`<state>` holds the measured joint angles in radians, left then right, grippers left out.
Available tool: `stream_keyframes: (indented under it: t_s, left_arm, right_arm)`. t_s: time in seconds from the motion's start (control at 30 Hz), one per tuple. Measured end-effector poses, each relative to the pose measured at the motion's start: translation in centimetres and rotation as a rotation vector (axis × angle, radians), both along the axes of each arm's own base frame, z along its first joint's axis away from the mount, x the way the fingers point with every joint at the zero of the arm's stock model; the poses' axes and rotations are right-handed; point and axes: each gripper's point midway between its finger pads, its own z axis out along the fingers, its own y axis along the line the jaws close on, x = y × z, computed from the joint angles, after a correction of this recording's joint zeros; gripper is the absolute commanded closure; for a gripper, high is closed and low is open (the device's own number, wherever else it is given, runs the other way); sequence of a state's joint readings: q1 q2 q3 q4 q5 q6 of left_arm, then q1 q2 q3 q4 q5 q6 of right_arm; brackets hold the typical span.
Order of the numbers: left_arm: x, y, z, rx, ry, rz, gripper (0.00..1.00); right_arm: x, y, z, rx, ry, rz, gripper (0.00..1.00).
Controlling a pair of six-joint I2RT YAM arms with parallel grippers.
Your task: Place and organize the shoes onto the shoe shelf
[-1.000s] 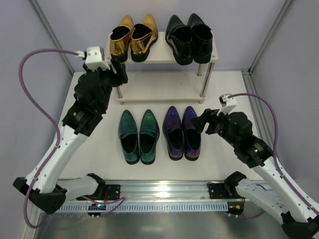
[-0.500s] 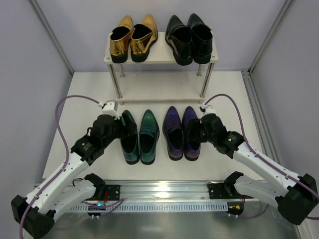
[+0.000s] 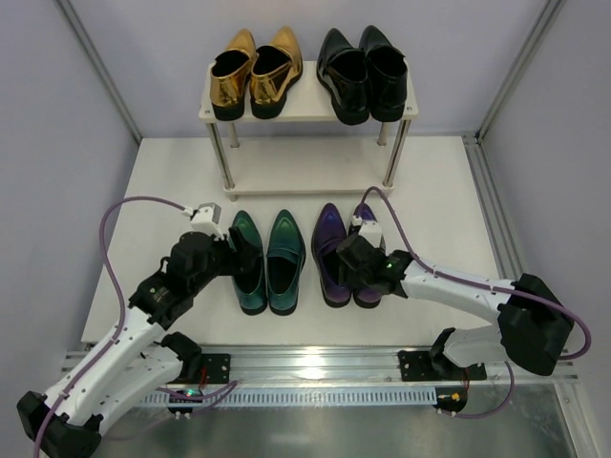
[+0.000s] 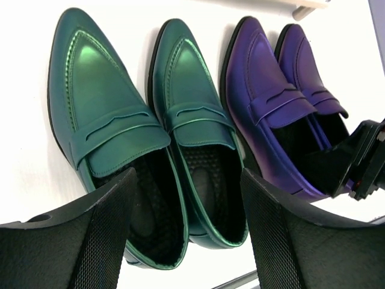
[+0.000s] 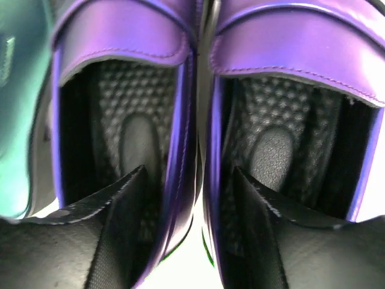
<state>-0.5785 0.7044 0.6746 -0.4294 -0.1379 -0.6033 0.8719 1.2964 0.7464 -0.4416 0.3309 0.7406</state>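
Note:
The shoe shelf (image 3: 307, 115) stands at the back, with the gold pair (image 3: 256, 69) and the black pair (image 3: 363, 69) on its top board; its lower board (image 3: 305, 176) is bare. The teal pair (image 3: 284, 243) and purple pair (image 3: 331, 239) lie side by side on the table in front, toes toward the shelf. My left gripper (image 3: 246, 258) is open, hovering over the teal heels (image 4: 189, 102). My right gripper (image 3: 355, 262) is open, one finger inside each purple shoe (image 5: 120, 36), with their two inner walls between the fingers.
A metal rail (image 3: 305, 367) runs along the near table edge. Frame posts and grey walls close in the left, right and back. In the left wrist view the right gripper (image 4: 367, 159) sits close beside the purple pair (image 4: 264, 102).
The left arm came down from beside the shelf to the teal pair. The right arm swung left and dropped its fingers into the purple shoes' openings.

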Motion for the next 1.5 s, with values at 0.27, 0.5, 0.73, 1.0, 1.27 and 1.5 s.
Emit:
stream_keyframes:
  t_s: [0.27,0.5,0.73,1.0,1.27,1.5]
  left_arm:
    - [-0.6,-0.1,-1.1,-0.002,0.031,-0.014,0.32]
    - [-0.6,-0.2,-1.3,-0.003,0.041,-0.018,0.32]
    - [-0.6,-0.2,-1.1,-0.001,0.042,-0.017,0.33]
    - [-0.6,-0.1,-0.9,0.002,0.039,-0.011,0.34]
    - [-1.3,0.6,-0.7,0.004,0.036,-0.003,0.34]
    - [-2.1,1.3,0.2,-0.011,0.01,0.008,0.34]
  right_arm:
    - [0.5,-0.4,-0.5,-0.024,-0.011,-0.083,0.96]
    - [-1.5,-1.7,0.2,-0.128,0.021,0.001,0.96]
    - [-2.0,-1.3,6.1,-0.147,-0.033,0.112,0.96]
    - [0.6,-0.5,11.9,-0.108,-0.246,0.122,0.96]
    - [6.5,1.4,11.4,-0.245,-0.379,0.113,0.96]
    - [13.2,1.7,11.1,-0.23,-0.423,0.056,0.96]
